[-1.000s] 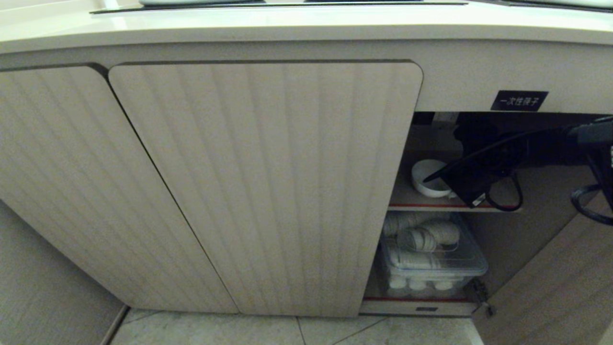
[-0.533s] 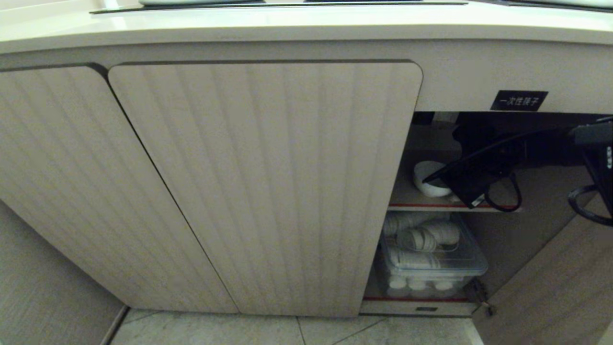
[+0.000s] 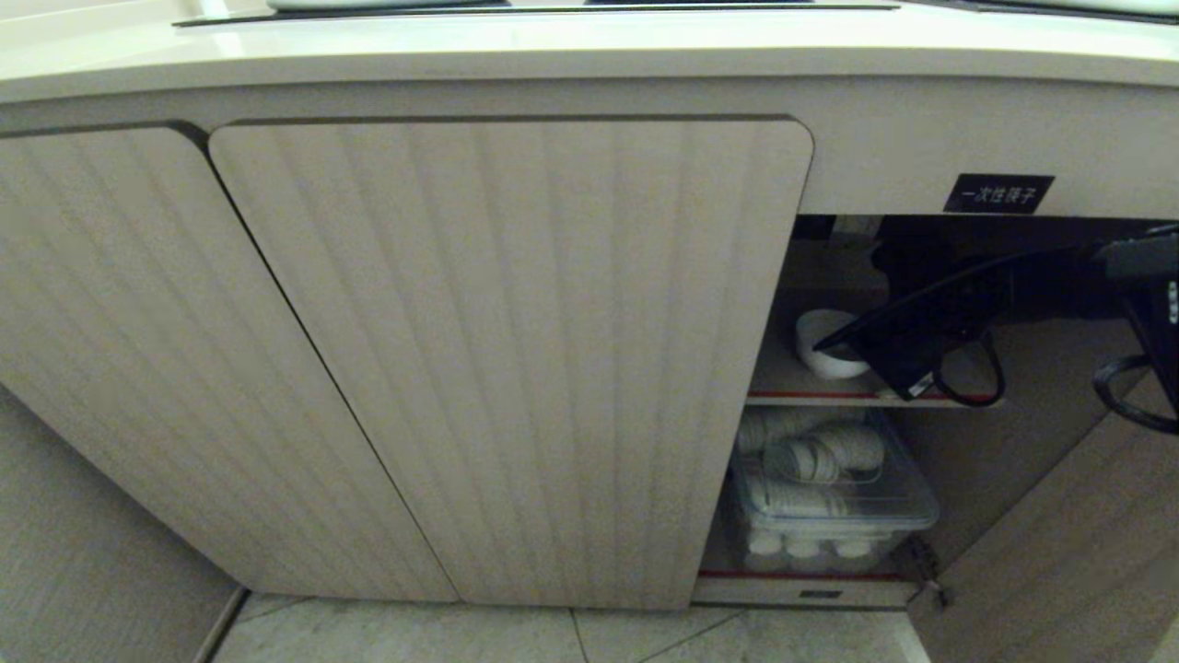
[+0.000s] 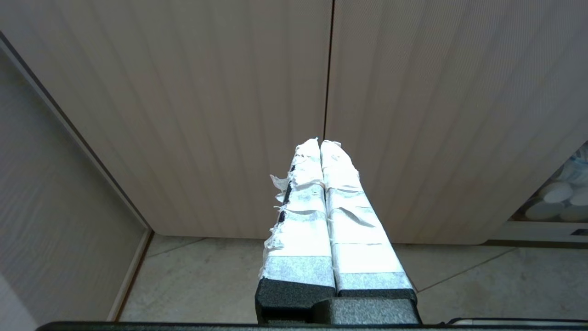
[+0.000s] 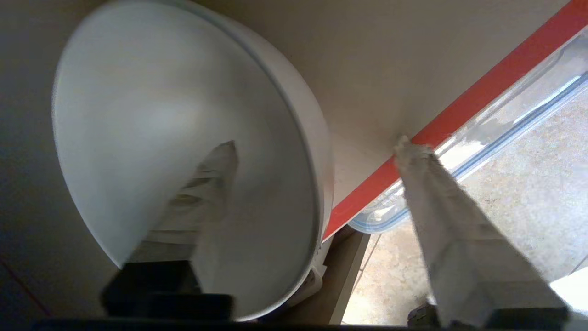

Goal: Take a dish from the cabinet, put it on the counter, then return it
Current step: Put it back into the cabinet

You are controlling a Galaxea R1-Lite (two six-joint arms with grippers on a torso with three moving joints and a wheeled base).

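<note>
- White ceramic, the dish (image 3: 826,345) sits on the cabinet's (image 3: 516,359) red-edged upper shelf (image 3: 829,396), inside the open right bay.
- The right gripper (image 5: 317,147) straddles its rim with fingers spread apart, one taped finger (image 5: 202,184) inside the bowl, the other outside it over the shelf edge.
- A clear bin (image 3: 834,502) of cups fills the space below.
- The left gripper (image 4: 320,143), fingers pressed together, faces the closed doors.

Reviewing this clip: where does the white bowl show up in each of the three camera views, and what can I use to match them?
Head view: the bowl sits on the cabinet's upper shelf, right of the closed door, beside the right hand.
Left wrist view: not in it.
Right wrist view: the bowl fills the frame's left half, one finger inside it.
Shared landmark: the shelf's red edge.
</note>
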